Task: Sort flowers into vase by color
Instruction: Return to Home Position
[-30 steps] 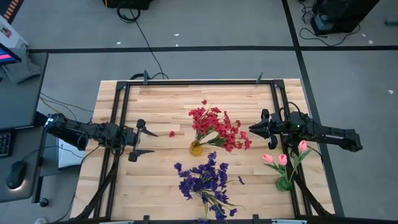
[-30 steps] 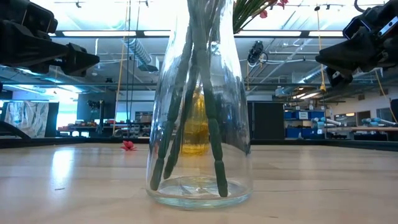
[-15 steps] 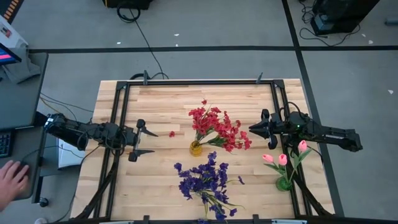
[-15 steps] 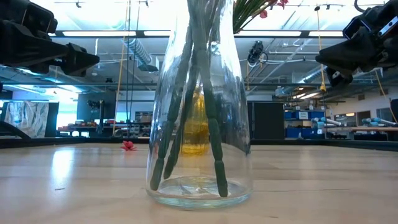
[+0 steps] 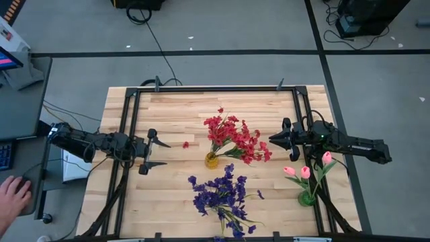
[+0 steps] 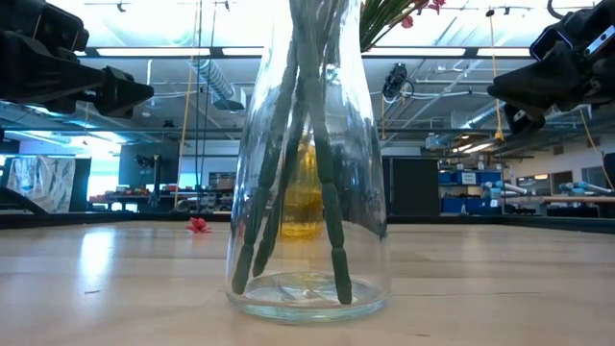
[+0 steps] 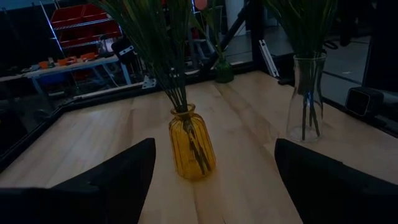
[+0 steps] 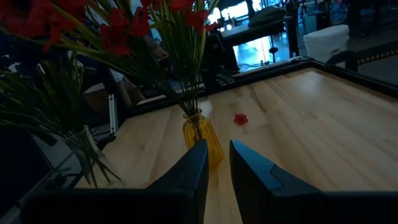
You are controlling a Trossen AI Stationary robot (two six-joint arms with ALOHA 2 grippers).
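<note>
Closest to the front edge of the table (image 5: 175,114) is the clear vase (image 6: 307,192). The purple flowers (image 5: 218,193) are in it, green stems reaching the glass bottom and blooms spread above. A bit further back, over on my right side, is the green vase (image 5: 306,198) holding the pink tulips (image 5: 306,169). Near the middle of the table is the yellow vase (image 5: 211,160) with the red flowers (image 5: 235,138) fanned out of it, so each colour sits in its own vase.

About level with the yellow vase, my left gripper (image 5: 167,153) hangs above the left part of the table. It's well clear of every vase, fingers spread wide and holding nothing. My right gripper (image 5: 271,140) hovers just beside the red blooms on the other side. Its fingers are drawn together with only a sliver between them, and it's empty too.

One loose red bloom (image 5: 186,144) lies on the wood between my left gripper and the yellow vase, touching neither. Off the table on my left, a person's hand (image 5: 12,195) rests at a desk.
</note>
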